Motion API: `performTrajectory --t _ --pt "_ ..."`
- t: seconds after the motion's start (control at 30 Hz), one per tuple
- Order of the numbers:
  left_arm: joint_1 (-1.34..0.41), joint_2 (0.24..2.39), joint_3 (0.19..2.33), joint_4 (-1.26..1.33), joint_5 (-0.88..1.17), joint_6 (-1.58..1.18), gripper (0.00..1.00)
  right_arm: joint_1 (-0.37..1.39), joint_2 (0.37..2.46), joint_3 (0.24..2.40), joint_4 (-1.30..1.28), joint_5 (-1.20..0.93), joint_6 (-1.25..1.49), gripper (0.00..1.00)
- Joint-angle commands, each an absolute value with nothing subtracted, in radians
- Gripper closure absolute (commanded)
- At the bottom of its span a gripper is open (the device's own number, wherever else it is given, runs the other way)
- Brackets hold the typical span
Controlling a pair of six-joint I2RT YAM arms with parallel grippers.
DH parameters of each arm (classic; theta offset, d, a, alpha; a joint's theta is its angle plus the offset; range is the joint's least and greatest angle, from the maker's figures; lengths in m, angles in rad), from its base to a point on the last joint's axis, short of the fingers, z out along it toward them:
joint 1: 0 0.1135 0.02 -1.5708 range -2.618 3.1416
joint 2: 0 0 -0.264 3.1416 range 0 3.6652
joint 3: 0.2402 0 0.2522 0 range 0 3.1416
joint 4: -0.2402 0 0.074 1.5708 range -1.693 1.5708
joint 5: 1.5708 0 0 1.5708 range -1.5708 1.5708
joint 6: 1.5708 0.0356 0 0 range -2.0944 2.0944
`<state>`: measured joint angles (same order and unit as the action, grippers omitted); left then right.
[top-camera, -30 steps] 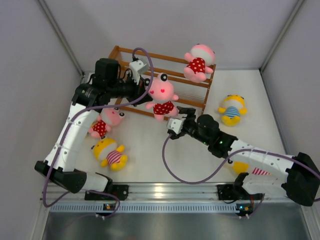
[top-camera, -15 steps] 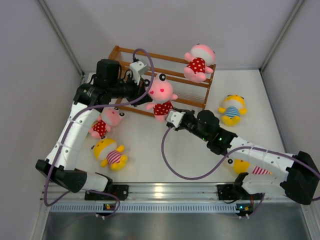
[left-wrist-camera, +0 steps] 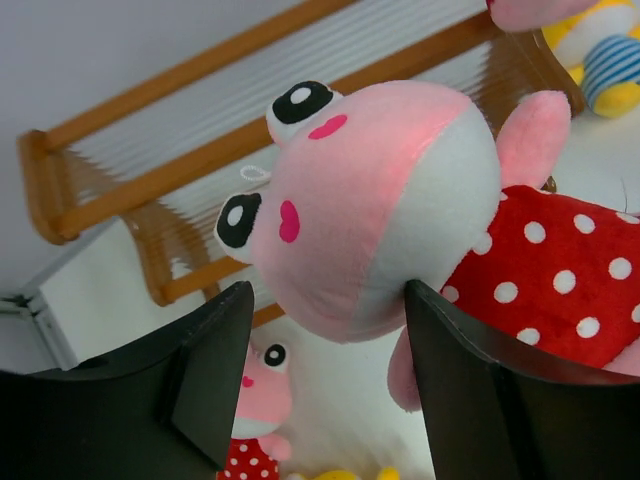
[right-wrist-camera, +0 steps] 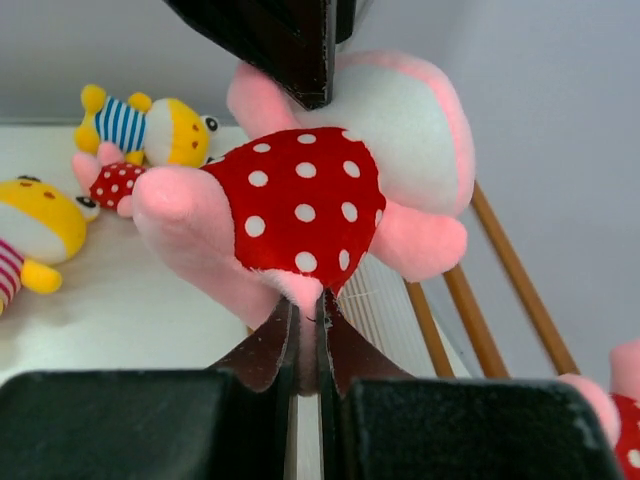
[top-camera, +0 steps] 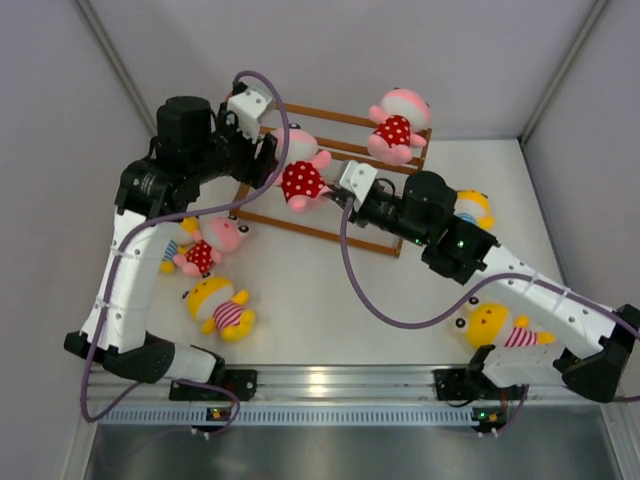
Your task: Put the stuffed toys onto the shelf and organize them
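We are recording the right gripper [right-wrist-camera: 308,305] pinching the pink toy [right-wrist-camera: 305,200] by the shelf [top-camera: 340,116], upper centre; the left gripper [left-wrist-camera: 325,300] is standing wide around its head.

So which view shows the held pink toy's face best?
Left wrist: the pink toy faces it, eyes and pink cheek spots clear. Right wrist shows only its dotted outfit, no face; top external shows it small.

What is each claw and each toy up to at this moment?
left gripper: open, fingers flanking held pink toy's head
right gripper: shut on held pink toy's underside
held pink toy: held up at the shelf
shelf: upright
second pink toy: sitting on shelf's top rail
third pink toy: lying on table
four yellow toys: lying on table
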<state>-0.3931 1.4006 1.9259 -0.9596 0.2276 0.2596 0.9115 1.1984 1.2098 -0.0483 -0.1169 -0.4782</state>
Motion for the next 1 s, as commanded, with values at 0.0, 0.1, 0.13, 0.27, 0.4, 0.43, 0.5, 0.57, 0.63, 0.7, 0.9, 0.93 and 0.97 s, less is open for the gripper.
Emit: performTrajectory --t 0.0,0.1,0.13,0.27,0.4,0.43,0.5,0.57,0.63,0.7,0.9,0.93,0.97 --pt "-0.393 1.411 2.038 -0.954 0.135 0.304 0.31 0.92 1.265 1.366 -0.083 -0.141 -0.408 1.0" --pt "-0.393 1.437 2.075 -0.899 0.092 0.336 0.3 0.919 1.366 1.516 -0.133 -0.069 -0.428 1.0" --pt "-0.393 1.443 2.069 -0.873 0.078 0.357 0.29 0.917 1.424 1.558 -0.146 -0.019 -0.443 1.0" --pt "-0.393 1.514 2.043 -0.759 0.029 0.397 0.29 0.888 1.572 1.812 -0.228 0.095 -0.417 1.0" --pt "-0.388 1.647 2.075 -0.692 0.015 0.4 0.29 0.836 1.675 1.957 -0.281 0.124 -0.325 1.0" --pt "-0.385 1.666 2.08 -0.678 0.017 0.393 0.29 0.835 1.69 1.965 -0.275 0.161 -0.319 1.0" --pt "-0.374 1.716 2.097 -0.647 0.028 0.374 0.3 0.833 1.7 1.965 -0.262 0.193 -0.307 1.0" --pt "-0.364 1.747 2.123 -0.618 0.034 0.344 0.3 0.828 1.709 1.965 -0.262 0.251 -0.276 1.0" --pt "-0.353 1.782 2.144 -0.598 0.046 0.322 0.3 0.827 1.713 1.964 -0.259 0.307 -0.261 1.0" --pt "-0.348 1.813 2.175 -0.595 0.052 0.313 0.3 0.825 1.718 1.956 -0.256 0.331 -0.253 1.0" --pt "-0.342 1.844 2.194 -0.583 0.035 0.293 0.13 0.825 1.744 1.963 -0.279 0.48 -0.167 1.0" --pt "-0.341 1.844 2.192 -0.583 0.034 0.293 0.12 0.825 1.749 1.96 -0.278 0.494 -0.157 1.0" --pt "-0.339 1.842 2.188 -0.581 0.034 0.293 0.1 0.827 1.75 1.956 -0.279 0.505 -0.147 1.0"
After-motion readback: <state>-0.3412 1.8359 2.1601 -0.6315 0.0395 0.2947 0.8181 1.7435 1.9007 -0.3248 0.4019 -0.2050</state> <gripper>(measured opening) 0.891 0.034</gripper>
